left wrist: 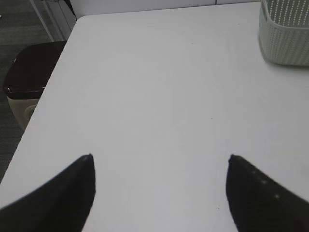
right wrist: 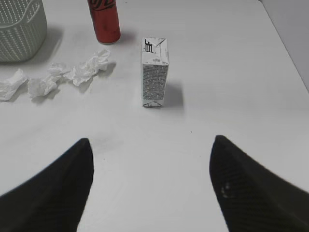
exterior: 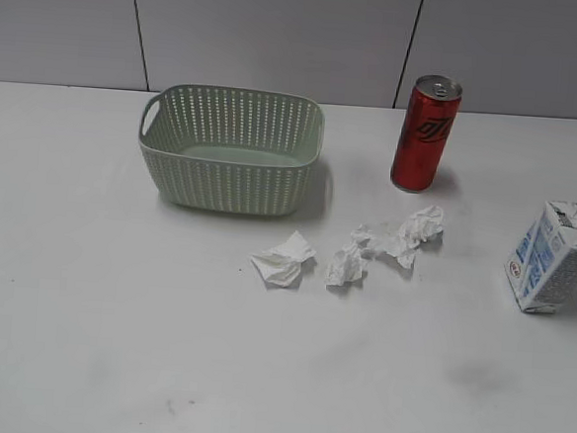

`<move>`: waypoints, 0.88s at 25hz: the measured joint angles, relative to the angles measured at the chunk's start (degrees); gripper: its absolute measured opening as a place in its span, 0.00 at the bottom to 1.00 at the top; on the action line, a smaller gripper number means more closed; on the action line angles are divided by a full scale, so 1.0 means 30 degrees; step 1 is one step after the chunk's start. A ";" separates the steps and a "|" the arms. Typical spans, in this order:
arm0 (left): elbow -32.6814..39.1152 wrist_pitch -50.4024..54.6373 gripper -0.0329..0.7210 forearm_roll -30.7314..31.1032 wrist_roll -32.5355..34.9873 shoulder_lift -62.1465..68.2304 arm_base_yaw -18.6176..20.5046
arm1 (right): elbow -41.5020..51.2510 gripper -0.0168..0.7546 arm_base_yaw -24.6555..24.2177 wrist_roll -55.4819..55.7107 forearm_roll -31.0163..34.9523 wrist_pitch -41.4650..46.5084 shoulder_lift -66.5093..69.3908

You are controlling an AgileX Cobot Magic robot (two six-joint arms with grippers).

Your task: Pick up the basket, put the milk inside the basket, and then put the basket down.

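Nothing is in hand yet — the task looks to be at its very start; the basket (exterior: 231,149) sits upright and empty on the white table (exterior: 111,343), toward the back left in the exterior view, and the milk (exterior: 553,257) stands upright well apart from it at the right edge. The left gripper (left wrist: 159,166) hangs over bare table with its fingers spread wide and holding nothing; the basket's corner shows ahead and to its right. The right gripper (right wrist: 150,147) is likewise spread and empty, with the carton standing directly ahead between its finger lines. The next move, as I judge it, calls for the left arm to reach forward and right to a rim or cut-out handle of the basket, closing there for the lift. A red soda can (exterior: 425,133) stands near the basket's right side, and crumpled tissues (exterior: 343,252) lie scattered between basket and milk — neither blocks the left arm's path, though the right arm must clear both when carrying the carton across.
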 joint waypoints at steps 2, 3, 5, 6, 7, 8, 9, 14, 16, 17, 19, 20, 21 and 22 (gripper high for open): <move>0.0000 0.0000 0.88 0.0000 0.0000 0.0000 0.0000 | 0.0000 0.76 0.0000 0.0000 0.0000 0.0000 0.0000; 0.0000 0.0000 0.88 0.0000 0.0000 0.0000 0.0000 | 0.0000 0.76 0.0000 0.0000 0.0000 0.0000 0.0000; 0.0000 0.0000 0.88 0.0000 0.0000 0.0000 0.0000 | 0.0000 0.76 0.0000 0.0000 0.0000 0.0000 0.0000; 0.0000 0.0000 0.87 0.0000 0.0000 0.0000 0.0000 | 0.0000 0.76 0.0000 0.0000 0.0000 0.0000 0.0000; 0.0000 0.0000 0.87 0.0000 0.0000 0.0000 0.0000 | 0.0000 0.76 0.0000 0.0000 0.0000 0.0000 0.0000; 0.0000 0.0000 0.87 0.0000 0.0000 0.0000 0.0000 | 0.0000 0.76 0.0000 0.0000 0.0000 0.0000 0.0000; 0.0000 0.0000 0.86 0.0000 0.0000 0.0000 0.0000 | 0.0000 0.76 0.0000 0.0000 0.0000 0.0000 0.0000; -0.0482 -0.0999 0.86 -0.0182 0.0000 0.0222 0.0000 | 0.0000 0.76 0.0000 -0.0016 0.0000 0.0000 0.0000; -0.0904 -0.2184 0.86 -0.0414 0.0000 0.1014 0.0000 | 0.0000 0.76 0.0000 -0.0016 0.0000 0.0000 0.0000; -0.1121 -0.2901 0.85 -0.0414 0.0000 0.1478 0.0000 | 0.0000 0.76 0.0000 -0.0016 0.0000 0.0000 0.0000; -0.1477 -0.4400 0.85 -0.0563 0.0000 0.2798 0.0000 | 0.0000 0.76 0.0000 -0.0016 0.0000 0.0000 0.0000; -0.1667 -0.5019 0.85 -0.0590 0.0000 0.3552 0.0000 | 0.0000 0.76 0.0000 -0.0016 0.0000 0.0000 0.0000; -0.1870 -0.5729 0.85 -0.0590 0.0000 0.4203 0.0000 | 0.0000 0.76 0.0000 -0.0016 0.0000 0.0000 0.0000; -0.2066 -0.6360 0.85 -0.0590 0.0000 0.5021 0.0000 | 0.0000 0.76 0.0000 -0.0016 0.0000 0.0000 0.0000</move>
